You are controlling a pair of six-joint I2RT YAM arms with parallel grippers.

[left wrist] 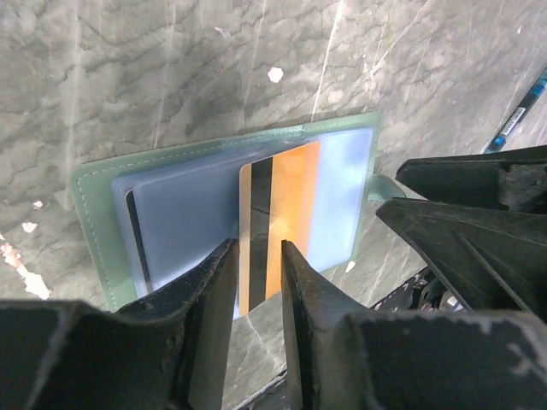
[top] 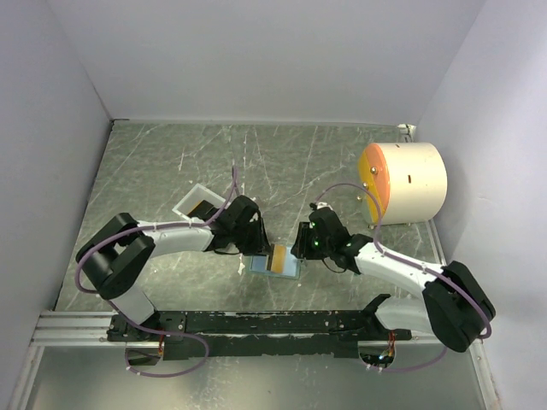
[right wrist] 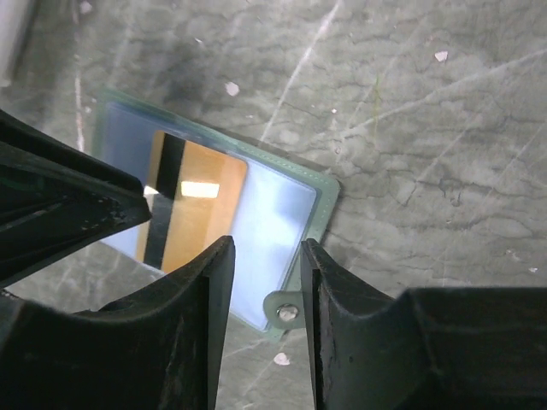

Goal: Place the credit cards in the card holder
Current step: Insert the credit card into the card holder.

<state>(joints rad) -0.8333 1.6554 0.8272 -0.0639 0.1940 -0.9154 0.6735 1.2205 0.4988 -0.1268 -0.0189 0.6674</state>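
Note:
The card holder lies open on the table between both grippers, sage-green rim and light-blue inside up. A yellow-orange credit card with a black stripe lies across its inside, one end close to the near edge. I cannot tell whether it is tucked into a pocket. A dark card edge shows in the other pocket. My left gripper stands open just above the orange card's near end. My right gripper is open over the snap tab.
A shallow white tray holding a dark card sits behind the left arm. A large cream cylinder with an orange end lies at the right. White walls close in the table on three sides.

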